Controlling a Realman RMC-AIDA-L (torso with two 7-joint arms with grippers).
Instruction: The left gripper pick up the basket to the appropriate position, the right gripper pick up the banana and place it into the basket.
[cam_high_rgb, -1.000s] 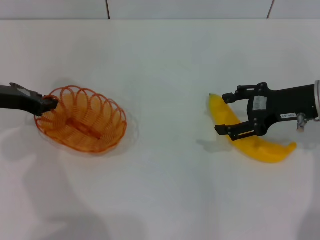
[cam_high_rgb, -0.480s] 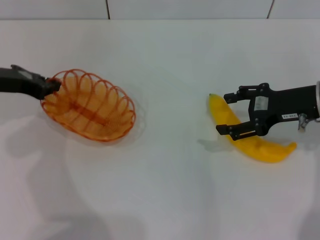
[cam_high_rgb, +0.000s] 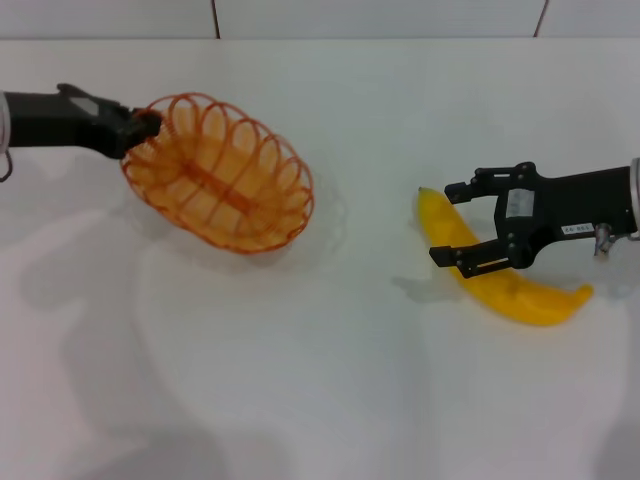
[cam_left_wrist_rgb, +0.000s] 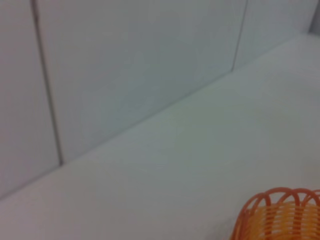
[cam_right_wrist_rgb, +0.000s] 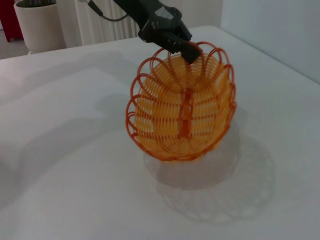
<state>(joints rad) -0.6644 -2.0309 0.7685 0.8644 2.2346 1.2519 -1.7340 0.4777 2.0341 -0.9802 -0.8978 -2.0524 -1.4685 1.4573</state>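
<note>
The left end effector (cam_high_rgb: 148, 124) is showing an all-black claw with a small white patch; the right end effector (cam_high_rgb: 462, 224) is wearing white labels, with a white-grey arm segment behind.

left gripper (cam_high_rgb: 143, 124) clamped shut, right gripper (cam_high_rgb: 462, 222) spread open.

White table (cam_high_rgb: 330, 400) — only the banana (cam_high_rgb: 520, 292) lies on it.

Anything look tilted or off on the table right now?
Yes: the basket hangs tilted, off the table, pinched at its rim by the left end effector, with its shadow below in the right wrist view. The banana lies flat, with the open right end effector straddling it.
</note>
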